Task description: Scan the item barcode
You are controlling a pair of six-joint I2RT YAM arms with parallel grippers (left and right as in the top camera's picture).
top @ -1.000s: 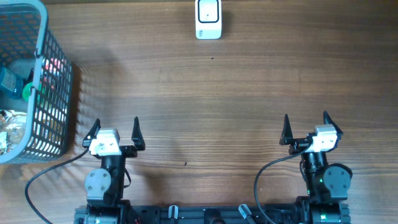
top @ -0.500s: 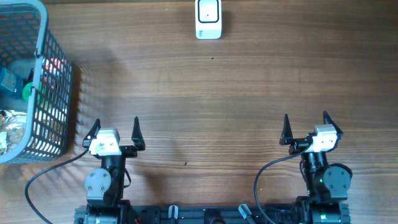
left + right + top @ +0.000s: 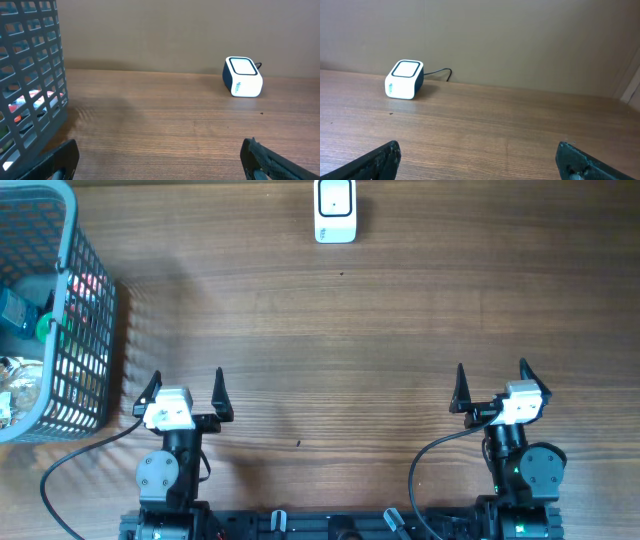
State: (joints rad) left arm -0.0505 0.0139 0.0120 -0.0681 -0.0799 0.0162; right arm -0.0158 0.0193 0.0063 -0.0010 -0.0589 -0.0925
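Your left gripper (image 3: 186,375) and right gripper (image 3: 491,369) sit with fingers wide apart, empty; the items (image 3: 18,312) lie in the basket (image 3: 85,330) at far left, the scanner (image 3: 335,210) stands at the far edge of the table (image 3: 330,340)

Wooden table (image 3: 380,330) — white scanner (image 3: 335,210) at far edge, grey basket (image 3: 88,350) left.
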